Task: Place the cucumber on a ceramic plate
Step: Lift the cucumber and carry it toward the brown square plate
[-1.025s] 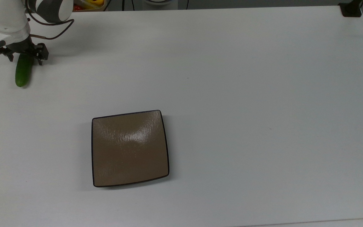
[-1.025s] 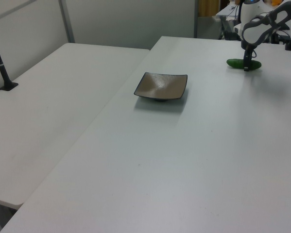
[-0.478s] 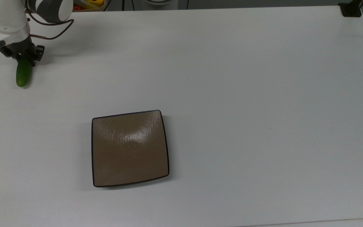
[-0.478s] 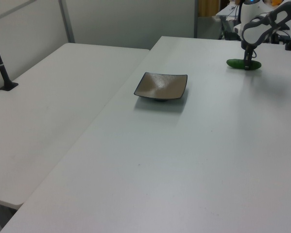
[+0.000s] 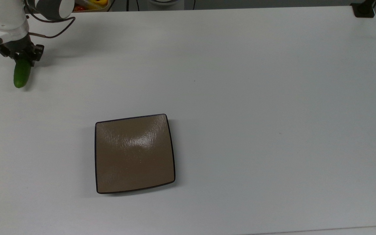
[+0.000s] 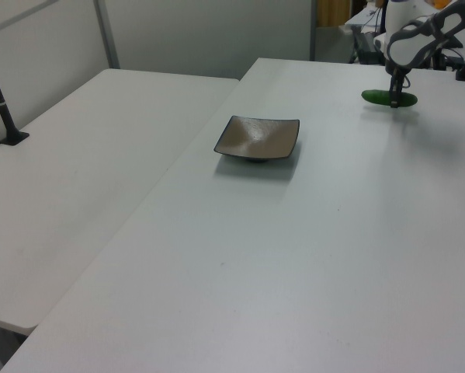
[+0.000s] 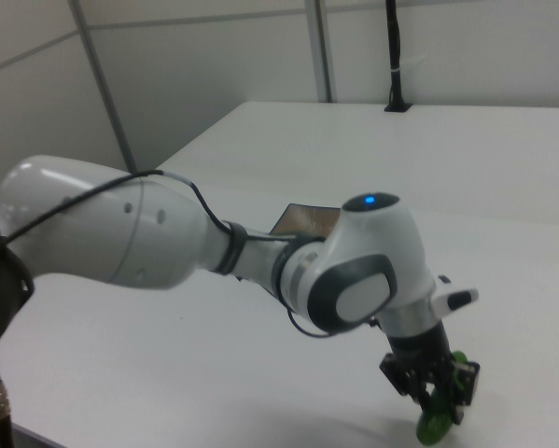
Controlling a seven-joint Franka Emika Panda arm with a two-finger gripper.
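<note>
I have the claw point(image 5: 21, 58) pressed together on the cucumber point(image 5: 21, 75), gripping it near its middle, and in the top view part of the green body sticks out below the fingers toward six o'clock. That central hold is likely why the cucumber stays about level. In the right view the cucumber point(image 7: 438, 417) lies about level between the fingers. From the left view I judge it has come just clear of the desk point(image 5: 256, 98), with a shadow under it, though the gap is slight (I would not swear the far tip is off the surface).

The ceramic plate point(image 5: 134, 153) sits bare, well apart from the claw, off toward four or five o'clock from the cucumber in the top view. It lies flat with its glossy face up and nothing on it, so the drop zone is free.

My reading: the grasp is made and the lift is under way; the carry across to the plate is not yet done. Though the hold is near the middle, the cucumber may swing or pivot in the fingers during travel, so I would move gently and lower it close to the plate's middle before letting go.
</note>
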